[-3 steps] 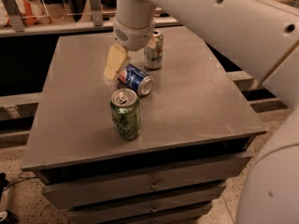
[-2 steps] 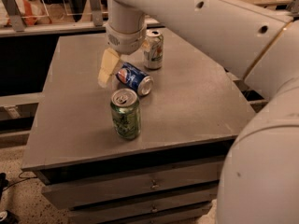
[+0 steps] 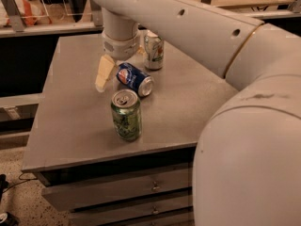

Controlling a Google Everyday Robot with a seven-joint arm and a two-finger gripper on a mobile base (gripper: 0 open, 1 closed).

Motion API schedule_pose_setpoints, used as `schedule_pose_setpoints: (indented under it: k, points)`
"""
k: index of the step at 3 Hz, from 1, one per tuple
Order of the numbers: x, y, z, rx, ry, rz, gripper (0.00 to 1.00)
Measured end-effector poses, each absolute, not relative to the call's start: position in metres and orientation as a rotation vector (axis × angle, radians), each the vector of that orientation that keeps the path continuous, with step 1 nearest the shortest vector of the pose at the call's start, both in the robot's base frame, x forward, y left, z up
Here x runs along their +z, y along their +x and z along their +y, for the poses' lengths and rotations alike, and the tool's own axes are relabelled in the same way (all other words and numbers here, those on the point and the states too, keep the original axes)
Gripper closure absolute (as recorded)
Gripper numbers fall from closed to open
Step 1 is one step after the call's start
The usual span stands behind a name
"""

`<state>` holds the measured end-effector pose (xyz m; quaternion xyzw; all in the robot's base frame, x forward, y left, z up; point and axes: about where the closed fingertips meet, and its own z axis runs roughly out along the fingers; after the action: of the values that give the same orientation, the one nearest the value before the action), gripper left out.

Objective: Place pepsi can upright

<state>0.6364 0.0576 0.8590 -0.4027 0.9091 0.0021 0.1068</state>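
The pepsi can [image 3: 135, 78] is dark blue with a round red-white-blue logo. It lies on its side near the middle of the grey table [image 3: 70, 121], with its silver end pointing to the front right. My gripper [image 3: 120, 64] hangs from the white arm just above and behind the can. It is open. One cream finger [image 3: 104, 73] reaches down to the left of the can, apart from it. The other finger is mostly hidden behind the gripper's white wrist. Nothing is held.
A green can [image 3: 126, 115] stands upright just in front of the pepsi can. A silvery-white can [image 3: 154, 50] stands upright behind it. The table has drawers [image 3: 122, 192] below its front edge. My large white arm [image 3: 244, 107] fills the right side.
My gripper has shifted slightly left and down, and its cream finger is now lower beside the pepsi can. None of the cans has moved.
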Motion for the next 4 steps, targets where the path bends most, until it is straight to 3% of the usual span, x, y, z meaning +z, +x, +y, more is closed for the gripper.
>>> schedule_pose_setpoints:
  k: [1,2,4]
  points:
    - [0.847,0.636,0.054,-0.001,-1.178,2.708,0.0]
    - [0.836,0.631,0.052,-0.004,-1.192,2.72,0.18]
    - [0.844,0.62,0.059,-0.001,-1.299,2.642,0.65]
